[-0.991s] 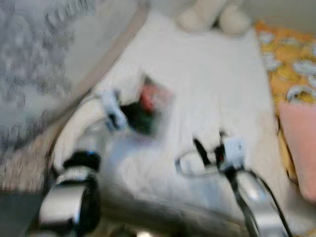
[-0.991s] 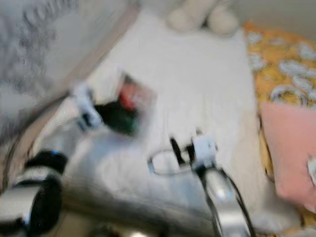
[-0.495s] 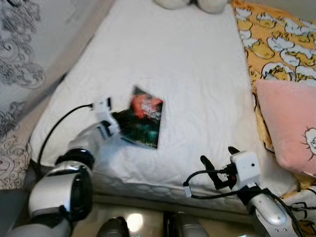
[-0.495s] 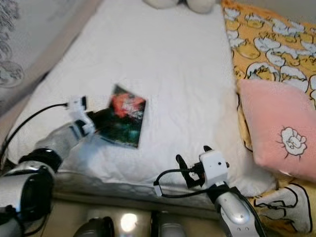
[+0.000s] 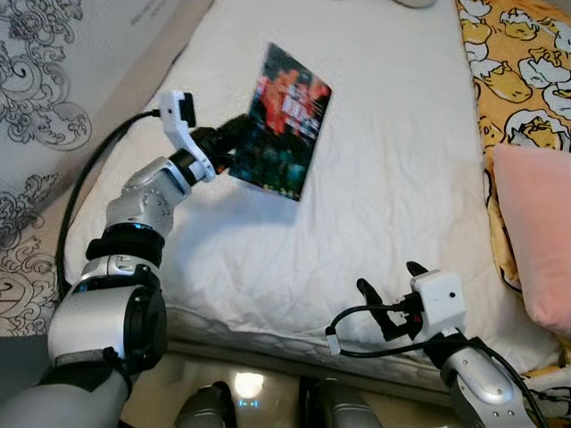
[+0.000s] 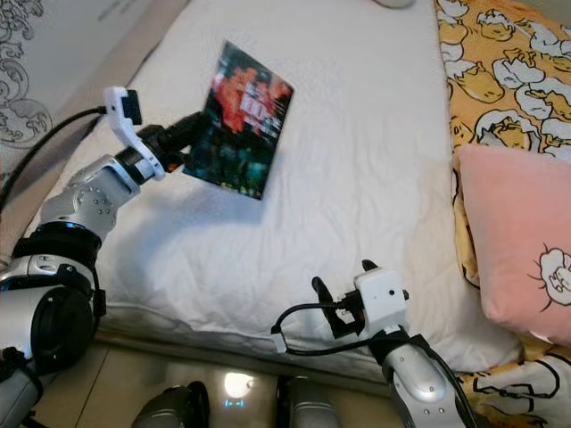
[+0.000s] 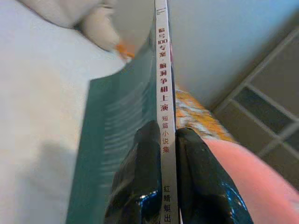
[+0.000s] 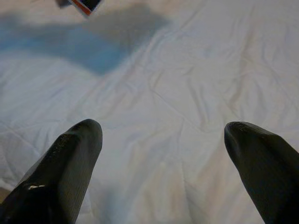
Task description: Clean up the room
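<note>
Bed [image 5: 401, 178], white-quilted, lies beneath the work; a pink pillow [image 6: 522, 241] sits on the patterned orange sheet [image 5: 517, 80] at its right side. Book [image 5: 287, 120], a thin paperback, is held clear above the mattress, the left gripper [image 5: 234, 143] with its fingers [image 7: 140, 182] pinched on the spine edge. Risk: a grip on one edge alone may let the book pivot or slip out during a swing. Right gripper [image 6: 343, 299] hovers low over the bed's near edge, fingers spread wide, empty.
</note>
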You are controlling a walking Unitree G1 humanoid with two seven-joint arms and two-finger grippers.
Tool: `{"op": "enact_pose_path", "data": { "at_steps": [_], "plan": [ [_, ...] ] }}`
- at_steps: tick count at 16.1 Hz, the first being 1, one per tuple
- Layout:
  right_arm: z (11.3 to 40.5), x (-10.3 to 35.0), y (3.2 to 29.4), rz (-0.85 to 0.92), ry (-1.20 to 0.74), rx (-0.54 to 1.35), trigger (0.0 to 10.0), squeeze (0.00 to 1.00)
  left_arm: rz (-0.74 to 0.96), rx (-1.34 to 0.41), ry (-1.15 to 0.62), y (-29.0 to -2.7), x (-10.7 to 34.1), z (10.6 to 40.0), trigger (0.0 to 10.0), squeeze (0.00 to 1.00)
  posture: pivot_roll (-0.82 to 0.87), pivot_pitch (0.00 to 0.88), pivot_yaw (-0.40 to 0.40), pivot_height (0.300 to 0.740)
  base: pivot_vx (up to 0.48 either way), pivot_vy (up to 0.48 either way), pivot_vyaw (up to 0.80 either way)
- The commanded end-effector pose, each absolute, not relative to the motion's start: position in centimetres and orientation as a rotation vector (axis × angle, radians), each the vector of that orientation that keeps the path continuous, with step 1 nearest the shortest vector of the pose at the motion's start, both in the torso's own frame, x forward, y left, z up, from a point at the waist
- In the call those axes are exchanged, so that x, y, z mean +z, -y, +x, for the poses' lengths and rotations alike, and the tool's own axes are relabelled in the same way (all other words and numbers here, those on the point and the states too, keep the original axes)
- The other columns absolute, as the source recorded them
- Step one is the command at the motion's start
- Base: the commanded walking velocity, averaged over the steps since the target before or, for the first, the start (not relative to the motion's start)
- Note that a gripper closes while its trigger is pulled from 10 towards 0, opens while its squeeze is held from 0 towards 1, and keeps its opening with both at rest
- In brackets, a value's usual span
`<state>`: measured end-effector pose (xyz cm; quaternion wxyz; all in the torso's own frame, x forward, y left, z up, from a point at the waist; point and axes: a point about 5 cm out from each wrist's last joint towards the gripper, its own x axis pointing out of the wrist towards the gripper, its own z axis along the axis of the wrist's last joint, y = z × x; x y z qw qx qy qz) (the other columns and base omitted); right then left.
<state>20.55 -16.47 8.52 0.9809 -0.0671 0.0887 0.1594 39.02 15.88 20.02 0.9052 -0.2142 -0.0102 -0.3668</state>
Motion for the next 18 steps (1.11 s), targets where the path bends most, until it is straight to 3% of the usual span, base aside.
{"op": "enact_pose_path", "data": {
  "at_steps": [1,3,5,9,11,15,18],
  "plan": [
    [20.4,8.0,16.8,-0.133,-0.209,0.310,10.0,0.00,-0.490,-0.881,0.115,-15.2,22.2,38.7,10.0,0.00,-0.17,0.170,-0.079,0.740,0.000,0.000,0.00],
    [20.4,7.9,16.7,-0.132,-0.212,0.315,10.0,0.00,-0.569,-0.838,0.073,-16.1,21.0,38.9,10.0,0.00,-0.17,0.172,-0.080,0.740,0.000,0.000,0.00],
    [20.1,7.8,16.7,-0.134,-0.225,0.323,10.0,0.00,-0.595,-0.580,-0.175,-19.0,14.2,37.7,10.0,0.00,-0.19,0.177,-0.082,0.740,0.000,0.000,0.00],
    [19.5,7.6,16.9,-0.140,-0.244,0.322,10.0,0.00,-0.436,-0.296,-0.429,-21.8,7.7,34.8,10.0,0.00,-0.21,0.180,-0.083,0.740,0.000,0.000,0.00],
    [19.4,7.6,17.0,-0.142,-0.247,0.320,10.0,0.00,-0.288,-0.237,-0.412,-22.6,7.9,35.0,10.0,0.00,-0.22,0.174,-0.086,0.740,0.000,0.000,0.00],
    [19.5,7.5,17.0,-0.149,-0.251,0.330,10.0,0.00,0.181,-0.201,-0.330,-23.1,10.7,36.7,10.0,0.00,-0.21,0.154,-0.093,0.740,0.000,0.000,0.00],
    [19.8,7.4,16.8,-0.152,-0.250,0.340,10.0,0.00,0.319,-0.183,-0.302,-23.0,11.3,37.0,10.0,0.00,-0.20,0.148,-0.093,0.740,0.000,0.000,0.00]
  ]
}}
